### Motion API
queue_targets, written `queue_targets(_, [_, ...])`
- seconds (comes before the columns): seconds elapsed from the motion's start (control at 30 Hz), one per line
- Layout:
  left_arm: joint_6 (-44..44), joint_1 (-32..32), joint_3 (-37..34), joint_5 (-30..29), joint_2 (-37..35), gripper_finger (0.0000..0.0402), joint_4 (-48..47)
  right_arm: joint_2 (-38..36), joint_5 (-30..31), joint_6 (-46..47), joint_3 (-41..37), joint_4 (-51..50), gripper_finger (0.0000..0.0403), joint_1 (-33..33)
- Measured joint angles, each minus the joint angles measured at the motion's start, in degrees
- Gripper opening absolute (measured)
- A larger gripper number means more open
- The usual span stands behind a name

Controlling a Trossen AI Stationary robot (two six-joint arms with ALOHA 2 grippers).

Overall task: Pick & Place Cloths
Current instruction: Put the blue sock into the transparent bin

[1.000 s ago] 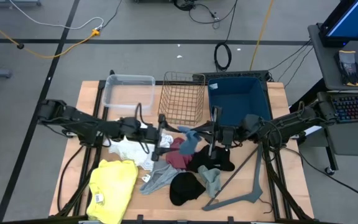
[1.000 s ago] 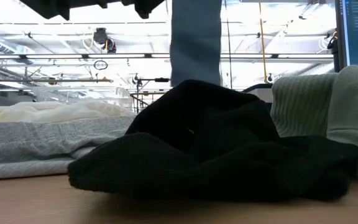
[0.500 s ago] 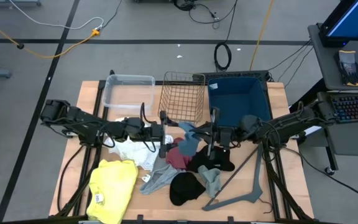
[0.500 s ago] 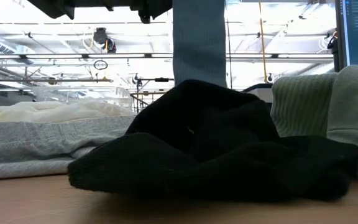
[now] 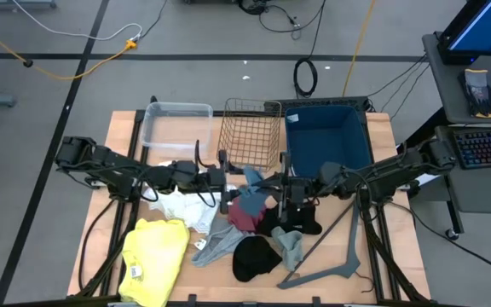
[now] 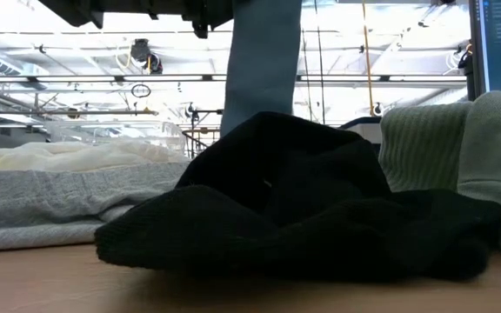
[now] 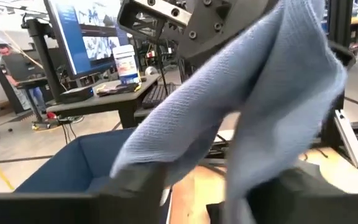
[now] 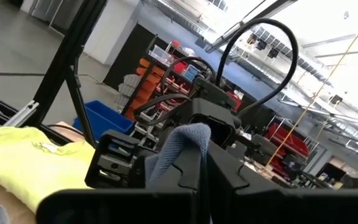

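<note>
Just below the middle of the high view, both grippers meet over the pile of cloths. The left gripper (image 5: 228,181) reaches in from the left and the right gripper (image 5: 281,189) from the right, with the blue cloth (image 5: 253,180) hanging from the right gripper, lifted clear of the pile. In the left wrist view the blue cloth (image 7: 241,106) drapes across the frame and runs down between that arm's own dark fingers (image 7: 135,186), which are still closing around it. In the right wrist view a bunch of the same blue fabric (image 8: 179,146) sits pinched between the right arm's fingers (image 8: 188,171), so only the right gripper grasps it yet. From table height, the blue cloth (image 6: 263,56) hangs as a strip in the upper middle of the frame, above the black cloth (image 6: 294,204).

Under the raised cloth, in the high view, lies the maroon cloth (image 5: 245,213). The white cloth (image 5: 181,207) is left of it, the yellow cloth (image 5: 154,258) at lower left, a grey cloth (image 5: 216,243) beside the black cloth (image 5: 254,256), and a grey-green piece (image 5: 291,247) just right of that. A grey hanger (image 5: 352,263) lies at lower right. Along the table's upper edge stand a clear tub (image 5: 176,126), a wire basket (image 5: 251,132) and a blue bin (image 5: 329,136).
</note>
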Motion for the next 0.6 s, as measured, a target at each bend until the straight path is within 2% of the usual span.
queue_targets(0.13, [1.2, 0.0, 0.0, 0.0, 0.0, 0.0040, -3.5, 0.0, 0.0, 1.0, 0.0, -0.2, 0.0009, 0.0])
queue_targets(0.17, [1.4, 0.0, 0.0, 0.0, -0.1, 0.0021, -4.3, 0.0, 0.0, 1.0, 0.0, -0.3, 0.0010, 0.0])
queue_targets(0.3, [0.6, 0.0, 0.0, -0.8, -1.6, 0.0014, -8.6, -0.1, 0.1, 1.0, 0.0, -0.7, 0.0011, 0.0])
queue_targets(0.6, [0.2, -1.4, -0.1, -10.2, -9.5, 0.0003, -19.4, -0.3, 0.3, 0.4, 0.0, -2.8, 0.0013, 0.3])
